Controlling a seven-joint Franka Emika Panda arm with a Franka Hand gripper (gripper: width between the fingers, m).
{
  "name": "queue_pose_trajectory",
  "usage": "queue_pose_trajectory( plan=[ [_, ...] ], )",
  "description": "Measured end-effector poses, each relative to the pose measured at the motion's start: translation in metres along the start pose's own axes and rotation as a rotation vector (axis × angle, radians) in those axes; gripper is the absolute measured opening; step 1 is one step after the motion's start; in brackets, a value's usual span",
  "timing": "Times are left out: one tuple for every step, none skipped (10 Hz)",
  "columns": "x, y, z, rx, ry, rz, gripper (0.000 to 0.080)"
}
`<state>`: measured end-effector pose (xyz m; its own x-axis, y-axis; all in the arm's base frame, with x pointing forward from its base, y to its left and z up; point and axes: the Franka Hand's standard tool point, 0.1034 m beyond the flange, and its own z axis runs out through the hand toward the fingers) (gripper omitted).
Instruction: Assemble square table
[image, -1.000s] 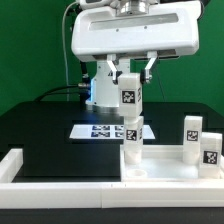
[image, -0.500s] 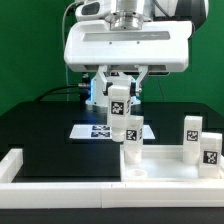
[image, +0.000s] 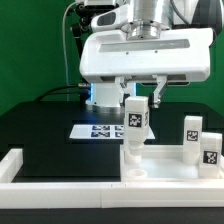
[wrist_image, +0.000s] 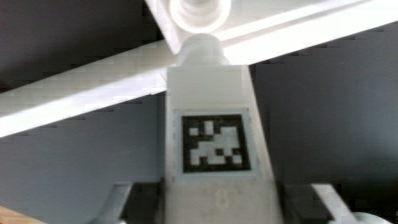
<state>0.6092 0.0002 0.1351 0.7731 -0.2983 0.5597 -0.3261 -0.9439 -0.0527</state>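
My gripper (image: 139, 99) is shut on a short white leg (image: 137, 114) with a black-and-white tag, held upright by its upper end. Directly under it a second white leg (image: 131, 150) stands at the far left corner of the square table top (image: 160, 168). I cannot tell whether the two touch. In the wrist view the held leg (wrist_image: 214, 130) runs between my fingers (wrist_image: 135, 200) toward a round opening (wrist_image: 196, 14) beside the top's raised rim (wrist_image: 302, 40). Two more tagged legs (image: 192, 135) (image: 210, 150) stand on the top's right side.
The marker board (image: 98, 130) lies on the black table behind the top. A long white L-shaped wall piece (image: 25, 165) runs along the front and the exterior view's left. The arm's base (image: 100, 90) and cables stand at the back against a green backdrop.
The hand and the held leg have moved toward the exterior view's right and lower. The standing legs and the top have not moved.
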Motion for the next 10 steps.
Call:
queue_pose_trajectory(
  plan=[
    [0.0, 0.0, 0.0, 0.0, -0.001, -0.001, 0.0291],
    [0.0, 0.0, 0.0, 0.0, -0.001, -0.001, 0.0291],
    [0.0, 0.001, 0.001, -0.003, 0.008, -0.004, 0.0291],
    [-0.003, 0.005, 0.004, -0.009, 0.021, -0.007, 0.0291],
    [-0.006, 0.003, 0.007, -0.01, 0.016, -0.011, 0.0291],
    [-0.009, 0.002, 0.009, -0.011, 0.011, -0.016, 0.0291],
    [-0.013, 0.001, 0.012, -0.013, 0.006, -0.02, 0.0291],
    [-0.017, 0.001, 0.015, -0.015, -0.001, -0.025, 0.0291],
    [-0.021, 0.0, 0.018, -0.018, -0.006, -0.03, 0.0291],
    [-0.026, -0.001, 0.021, -0.021, -0.014, -0.036, 0.0291]
  ],
)
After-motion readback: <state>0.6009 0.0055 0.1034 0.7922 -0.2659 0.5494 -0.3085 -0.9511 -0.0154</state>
